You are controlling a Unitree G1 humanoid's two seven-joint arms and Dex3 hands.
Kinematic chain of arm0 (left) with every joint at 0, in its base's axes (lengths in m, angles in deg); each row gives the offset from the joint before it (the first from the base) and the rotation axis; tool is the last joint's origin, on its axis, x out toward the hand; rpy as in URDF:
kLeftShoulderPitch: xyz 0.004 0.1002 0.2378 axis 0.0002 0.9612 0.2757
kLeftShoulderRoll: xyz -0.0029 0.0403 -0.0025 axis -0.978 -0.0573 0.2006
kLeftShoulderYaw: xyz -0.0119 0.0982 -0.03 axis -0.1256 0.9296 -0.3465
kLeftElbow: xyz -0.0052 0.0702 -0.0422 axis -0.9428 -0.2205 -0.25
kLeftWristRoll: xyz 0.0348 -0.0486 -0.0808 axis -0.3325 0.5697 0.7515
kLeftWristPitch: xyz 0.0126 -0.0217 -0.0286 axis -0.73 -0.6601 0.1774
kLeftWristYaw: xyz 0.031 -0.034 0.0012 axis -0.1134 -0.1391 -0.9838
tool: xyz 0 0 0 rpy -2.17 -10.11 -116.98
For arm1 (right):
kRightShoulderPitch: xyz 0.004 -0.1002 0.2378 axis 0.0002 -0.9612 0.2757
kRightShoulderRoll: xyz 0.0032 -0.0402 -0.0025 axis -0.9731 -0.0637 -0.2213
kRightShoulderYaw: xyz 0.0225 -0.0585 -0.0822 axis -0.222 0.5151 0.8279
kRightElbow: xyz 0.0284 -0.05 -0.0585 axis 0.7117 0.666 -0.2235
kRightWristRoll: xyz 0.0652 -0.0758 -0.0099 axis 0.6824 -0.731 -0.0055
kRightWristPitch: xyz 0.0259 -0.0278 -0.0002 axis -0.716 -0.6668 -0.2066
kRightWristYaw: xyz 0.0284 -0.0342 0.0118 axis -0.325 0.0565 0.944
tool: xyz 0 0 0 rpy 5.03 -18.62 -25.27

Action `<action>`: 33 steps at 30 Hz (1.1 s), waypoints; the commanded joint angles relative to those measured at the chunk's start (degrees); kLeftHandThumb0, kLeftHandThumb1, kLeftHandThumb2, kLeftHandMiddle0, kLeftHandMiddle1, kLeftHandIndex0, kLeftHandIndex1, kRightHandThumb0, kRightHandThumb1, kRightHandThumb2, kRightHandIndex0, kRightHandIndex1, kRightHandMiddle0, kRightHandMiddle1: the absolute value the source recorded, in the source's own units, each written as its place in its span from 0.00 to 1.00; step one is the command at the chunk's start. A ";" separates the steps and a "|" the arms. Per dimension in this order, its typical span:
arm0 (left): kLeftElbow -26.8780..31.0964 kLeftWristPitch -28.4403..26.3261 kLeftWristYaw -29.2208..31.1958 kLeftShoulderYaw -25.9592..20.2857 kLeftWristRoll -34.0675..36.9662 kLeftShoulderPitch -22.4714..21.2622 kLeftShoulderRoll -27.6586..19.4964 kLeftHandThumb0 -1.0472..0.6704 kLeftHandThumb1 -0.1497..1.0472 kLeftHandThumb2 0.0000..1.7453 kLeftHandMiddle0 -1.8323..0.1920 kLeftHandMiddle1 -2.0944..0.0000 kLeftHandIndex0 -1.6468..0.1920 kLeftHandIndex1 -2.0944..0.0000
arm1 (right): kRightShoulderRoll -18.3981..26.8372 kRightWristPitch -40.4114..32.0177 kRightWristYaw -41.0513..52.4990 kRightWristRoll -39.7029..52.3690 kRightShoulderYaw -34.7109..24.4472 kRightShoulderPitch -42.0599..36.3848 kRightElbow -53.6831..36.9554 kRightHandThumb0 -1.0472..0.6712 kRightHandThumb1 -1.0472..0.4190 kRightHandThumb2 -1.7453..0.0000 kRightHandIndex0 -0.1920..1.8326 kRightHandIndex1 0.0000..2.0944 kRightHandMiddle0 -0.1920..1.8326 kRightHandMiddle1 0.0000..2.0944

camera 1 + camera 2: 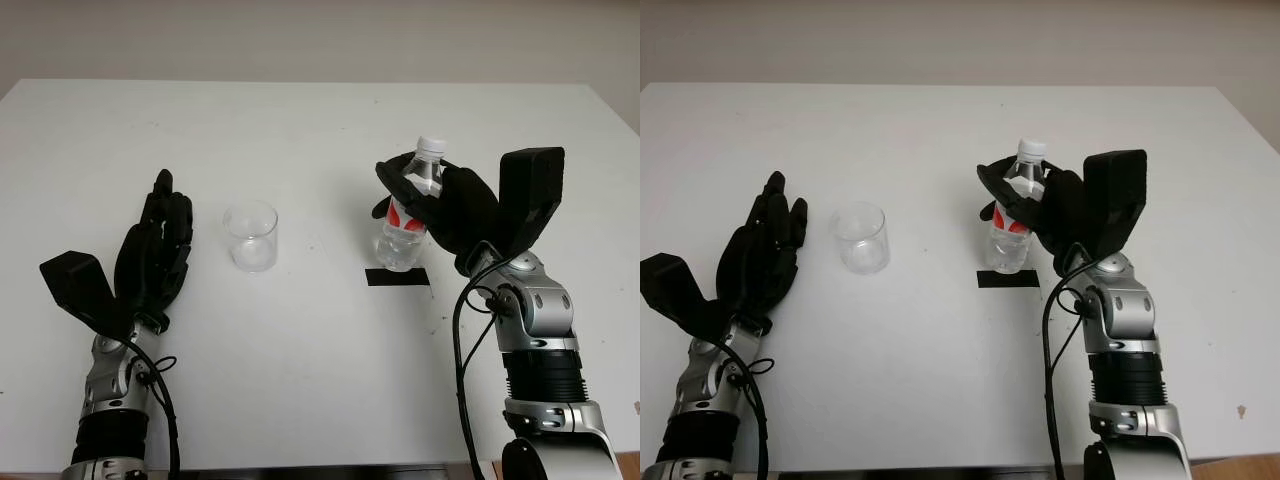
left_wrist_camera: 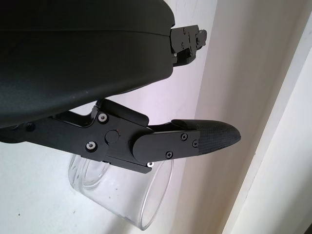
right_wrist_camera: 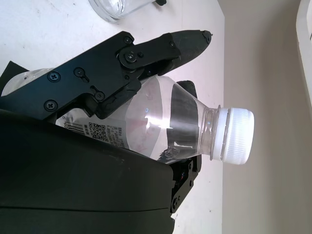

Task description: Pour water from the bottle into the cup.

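Note:
A clear plastic bottle with a red label and a white cap is held slightly tilted at the back edge of a black mark, right of the table's middle. My right hand is shut on the bottle, its black fingers wrapped round the body just below the neck. The cap is screwed on. A clear cup stands upright to the left of the bottle, with nothing visible in it. My left hand is open just left of the cup, not touching it.
The white table stretches back to a pale wall. Its far edge and right edge lie well away from both hands. The gap between cup and bottle is about one hand's width.

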 commanded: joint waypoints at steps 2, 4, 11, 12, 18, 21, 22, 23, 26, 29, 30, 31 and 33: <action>0.22 -0.36 0.11 -0.35 0.13 0.57 -0.23 0.18 1.00 0.26 0.96 0.97 0.96 0.97 | -0.19 0.70 0.22 -0.02 -0.45 -1.26 -2.16 0.39 0.00 0.80 0.87 1.00 0.65 1.00; 0.13 -0.43 0.25 -0.41 0.13 0.49 -0.34 0.18 1.00 0.26 0.96 0.97 0.96 0.97 | 0.02 2.07 1.14 0.08 -0.49 -2.18 -2.13 0.39 0.00 0.80 0.87 1.00 0.65 1.00; 0.37 -0.93 0.54 -0.63 0.11 0.51 -0.61 0.18 1.00 0.26 0.96 0.97 0.96 0.97 | 0.16 5.37 2.65 -0.67 -0.22 -4.06 -1.11 0.39 0.00 0.80 0.86 1.00 0.66 1.00; 0.38 -0.88 0.65 -0.62 0.05 0.54 -0.66 0.18 1.00 0.26 0.96 0.97 0.96 0.97 | 0.19 5.61 2.71 -0.88 -0.09 -4.23 -1.10 0.39 0.00 0.79 0.86 1.00 0.66 1.00; 1.18 -1.52 0.49 -0.63 0.09 0.82 -0.53 0.18 1.00 0.26 0.96 0.97 0.95 0.97 | 0.10 9.07 3.17 -3.37 1.17 -5.51 -1.17 0.39 0.00 0.78 0.86 1.00 0.67 1.00; 1.38 -1.64 0.69 -0.63 0.14 0.90 -0.50 0.18 1.00 0.26 0.96 0.98 0.96 0.97 | 0.07 10.71 3.32 -4.33 1.57 -5.92 -0.84 0.39 0.00 0.78 0.87 1.00 0.69 1.00; 1.31 -1.45 0.79 -0.59 0.04 0.90 -0.52 0.18 1.00 0.26 0.96 0.98 0.96 0.97 | 0.08 11.41 3.40 -4.68 1.70 -6.00 -0.52 0.39 0.00 0.79 0.88 1.00 0.69 1.00; 1.29 -1.31 0.84 -0.55 -0.05 0.92 -0.53 0.19 1.00 0.27 0.96 0.98 0.96 0.97 | 0.09 11.92 3.49 -4.94 1.78 -6.06 -0.31 0.39 0.00 0.79 0.88 1.00 0.69 1.00; 1.30 -1.42 0.58 -0.60 -0.06 0.93 -0.42 0.18 1.00 0.26 0.96 0.97 0.96 0.97 | 0.26 12.88 3.94 -5.53 2.11 -6.16 0.25 0.39 0.00 0.79 0.88 1.00 0.69 1.00; 1.23 -1.52 0.54 -0.65 -0.03 0.91 -0.44 0.18 1.00 0.26 0.96 0.97 0.95 0.97 | 0.50 13.04 4.59 -6.05 2.53 -6.03 0.83 0.39 0.00 0.79 0.88 1.00 0.69 1.00; 1.08 -1.29 0.60 -0.60 -0.18 0.91 -0.52 0.18 1.00 0.26 0.96 0.97 0.95 0.97 | 0.71 12.43 4.72 -6.47 2.88 -5.91 0.85 0.38 0.00 0.79 0.88 1.00 0.69 1.00; 0.96 -1.12 0.64 -0.57 -0.30 0.89 -0.57 0.18 1.00 0.26 0.96 0.97 0.95 0.97 | 0.82 11.97 4.82 -6.82 3.10 -5.81 0.86 0.37 0.00 0.80 0.87 1.00 0.68 1.00; 0.67 -1.15 0.85 -0.67 -0.15 0.78 -0.65 0.18 1.00 0.26 0.96 0.97 0.96 0.97 | 1.07 11.69 5.40 -7.32 3.48 -5.79 0.94 0.36 0.00 0.81 0.85 1.00 0.66 1.00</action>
